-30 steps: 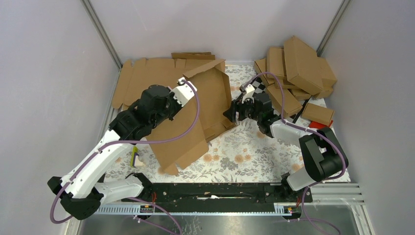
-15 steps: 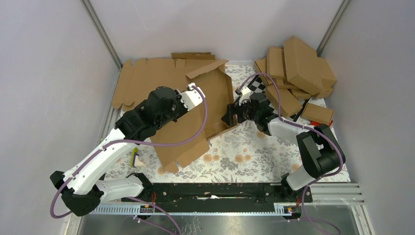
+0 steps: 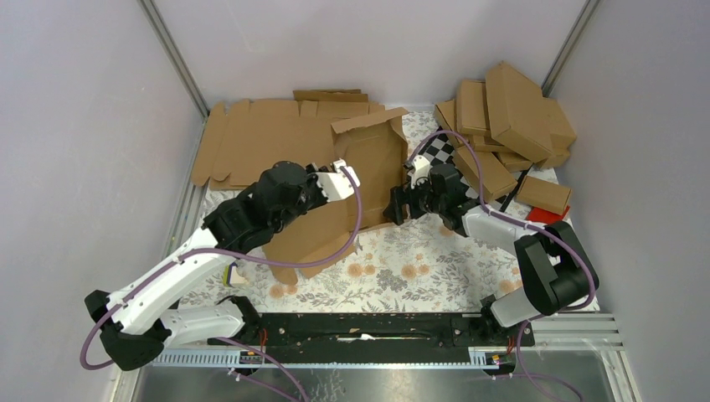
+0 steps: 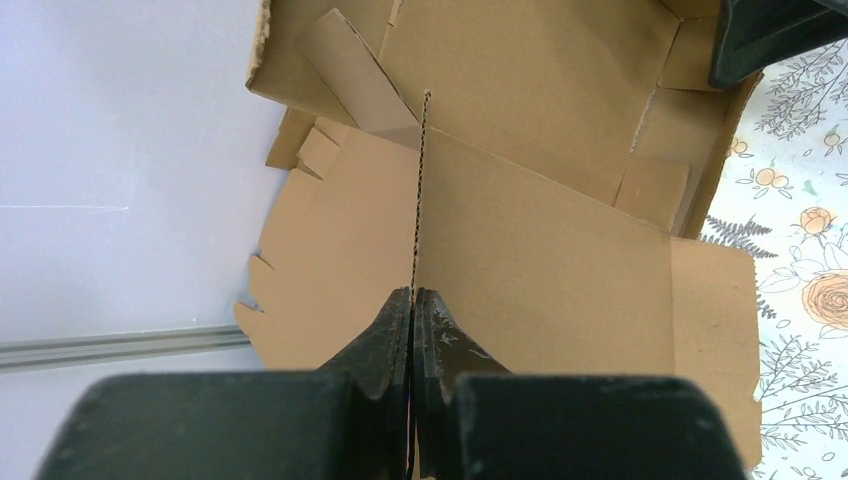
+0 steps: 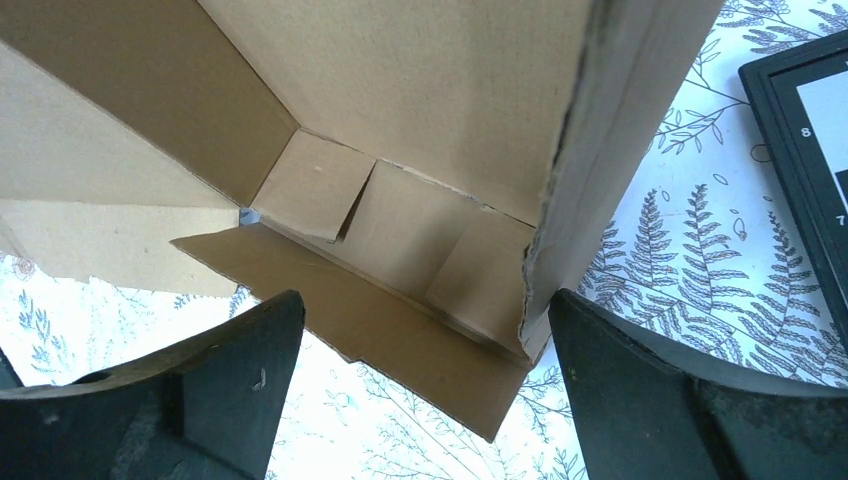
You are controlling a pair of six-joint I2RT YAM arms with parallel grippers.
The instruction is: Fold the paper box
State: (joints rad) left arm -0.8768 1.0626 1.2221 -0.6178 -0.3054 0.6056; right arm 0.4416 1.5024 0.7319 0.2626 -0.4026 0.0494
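The paper box (image 3: 373,163) sits half-formed in the middle of the table on the flowered cloth (image 3: 419,251), its tray part tilted up and a long flap running toward the near side under the left arm. The left gripper (image 4: 411,300) is pinched tight on the thin edge of one upright panel. The right gripper (image 5: 425,305) is spread wide with a corner of the box between its fingers; contact cannot be told. Flat cardboard sheets (image 3: 251,138) lie just behind the box, a heap of folded boxes (image 3: 511,117) fills the far right corner, and a checkered board (image 3: 444,151) lies just beside the right gripper. Both wrist views show the tabs folded inside that corner. Only the left wrist view shows the corrugated edge in the pinch.
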